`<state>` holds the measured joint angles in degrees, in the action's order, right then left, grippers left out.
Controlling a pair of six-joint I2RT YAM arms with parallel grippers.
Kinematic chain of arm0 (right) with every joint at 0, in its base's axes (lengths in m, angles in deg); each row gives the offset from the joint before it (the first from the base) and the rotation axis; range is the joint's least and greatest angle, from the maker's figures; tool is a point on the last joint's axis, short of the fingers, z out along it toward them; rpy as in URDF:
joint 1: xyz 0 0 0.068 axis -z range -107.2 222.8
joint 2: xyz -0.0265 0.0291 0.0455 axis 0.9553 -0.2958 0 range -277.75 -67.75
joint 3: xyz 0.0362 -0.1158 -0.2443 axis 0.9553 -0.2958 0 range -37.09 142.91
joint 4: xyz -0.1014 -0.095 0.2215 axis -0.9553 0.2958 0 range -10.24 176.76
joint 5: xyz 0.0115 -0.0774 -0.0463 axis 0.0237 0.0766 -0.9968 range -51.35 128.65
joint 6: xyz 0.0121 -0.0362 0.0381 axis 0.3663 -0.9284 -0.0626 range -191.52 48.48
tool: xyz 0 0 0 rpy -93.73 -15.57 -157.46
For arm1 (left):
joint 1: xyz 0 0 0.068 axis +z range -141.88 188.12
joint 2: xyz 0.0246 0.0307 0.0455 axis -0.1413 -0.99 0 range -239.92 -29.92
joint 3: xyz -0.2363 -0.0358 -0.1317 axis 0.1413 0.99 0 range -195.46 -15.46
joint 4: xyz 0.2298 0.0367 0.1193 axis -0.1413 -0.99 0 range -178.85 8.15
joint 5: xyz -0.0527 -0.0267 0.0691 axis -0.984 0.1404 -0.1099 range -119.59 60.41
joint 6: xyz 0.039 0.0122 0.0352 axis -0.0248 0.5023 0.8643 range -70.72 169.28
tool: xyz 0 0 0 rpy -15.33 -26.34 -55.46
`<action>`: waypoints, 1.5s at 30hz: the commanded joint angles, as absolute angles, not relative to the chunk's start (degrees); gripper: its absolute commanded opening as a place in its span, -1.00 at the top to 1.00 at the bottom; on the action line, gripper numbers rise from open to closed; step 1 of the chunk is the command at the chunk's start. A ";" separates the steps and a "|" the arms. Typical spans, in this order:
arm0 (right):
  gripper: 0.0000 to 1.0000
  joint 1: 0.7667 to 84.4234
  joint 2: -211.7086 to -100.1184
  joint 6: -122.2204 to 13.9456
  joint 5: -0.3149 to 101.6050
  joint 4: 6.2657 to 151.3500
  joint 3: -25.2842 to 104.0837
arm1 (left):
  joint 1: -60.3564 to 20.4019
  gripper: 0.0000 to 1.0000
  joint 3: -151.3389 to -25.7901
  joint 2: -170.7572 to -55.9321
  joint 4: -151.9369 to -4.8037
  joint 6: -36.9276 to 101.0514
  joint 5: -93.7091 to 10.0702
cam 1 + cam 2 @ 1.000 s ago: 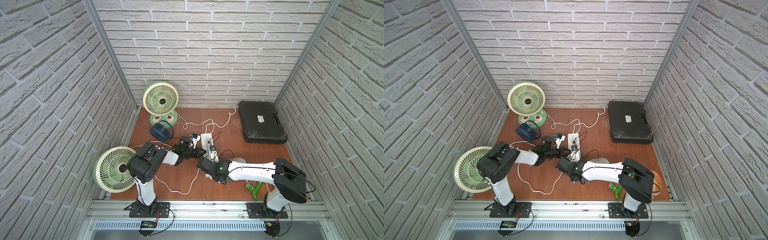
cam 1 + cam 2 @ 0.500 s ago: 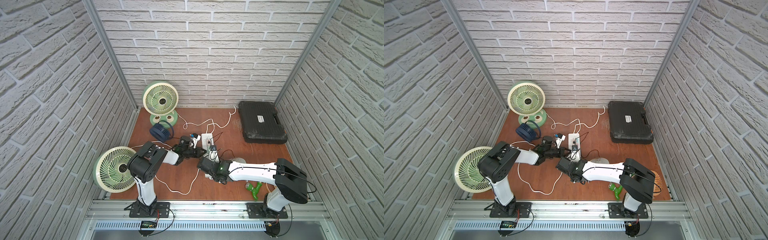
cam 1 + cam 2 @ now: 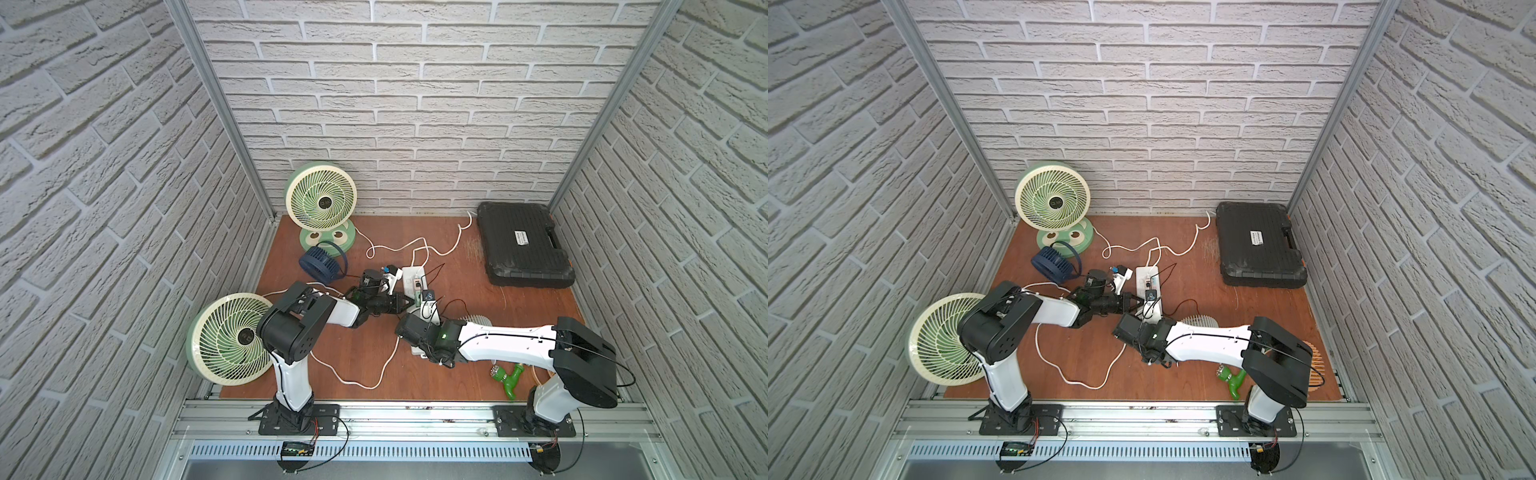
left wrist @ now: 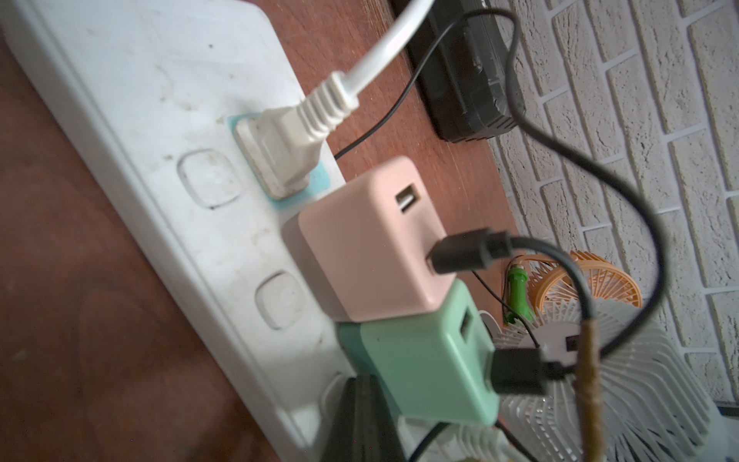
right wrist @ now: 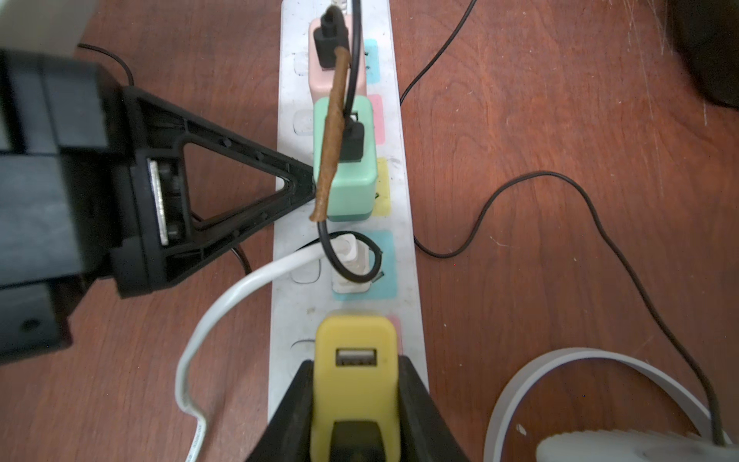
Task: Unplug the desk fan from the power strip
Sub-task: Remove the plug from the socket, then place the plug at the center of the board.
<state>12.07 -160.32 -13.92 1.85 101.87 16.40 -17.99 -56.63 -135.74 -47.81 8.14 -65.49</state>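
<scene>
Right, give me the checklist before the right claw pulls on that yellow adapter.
1. Grip: right claw shut on yellow adapter: ok.
2. Brace: left claw shut, tip at the power strip edge beside the green adapter: ok.
3. Left claw pressing the strip down: cannot tell.
4. No cord across the yellow adapter: ok.
5. Yellow adapter is the plug to pull: cannot tell; its visible USB port holds no cable.

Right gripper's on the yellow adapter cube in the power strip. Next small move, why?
Probably pull the right gripper straight away from the long white plastic power strip: it clamps the plugged-in yellow cube-shaped USB adapter, and the shut left gripper sits at the strip's edge.
</scene>
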 commanded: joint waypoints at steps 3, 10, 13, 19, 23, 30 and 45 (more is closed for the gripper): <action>0.75 13.13 -157.32 -13.79 2.18 98.24 14.59 | -18.29 1.00 -57.12 -136.85 -51.22 9.16 -64.79; 0.74 12.02 -160.37 -13.23 -1.41 105.48 18.68 | -18.30 1.00 -57.27 -136.48 -51.92 9.40 -64.49; 0.74 12.05 -158.24 -13.12 -2.21 103.87 16.96 | -18.31 1.00 -57.30 -136.21 -52.35 9.79 -64.27; 0.74 11.64 -155.34 -16.48 -5.91 108.34 18.85 | -18.25 1.00 -57.57 -135.67 -53.36 10.53 -64.12; 0.74 11.27 -153.90 -17.91 -6.81 106.29 17.53 | -18.25 1.00 -58.05 -134.94 -55.44 12.01 -63.38; 0.74 11.60 -151.44 -23.50 -1.94 105.30 17.74 | -18.25 1.00 -58.28 -133.63 -56.76 12.63 -63.02; 0.71 26.22 -129.76 -36.84 5.40 115.33 16.63 | -18.07 1.00 -58.35 -131.64 -58.04 12.98 -62.44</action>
<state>23.02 -133.02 -32.89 4.01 113.25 17.32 -17.99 -58.20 -132.81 -56.64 12.05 -63.57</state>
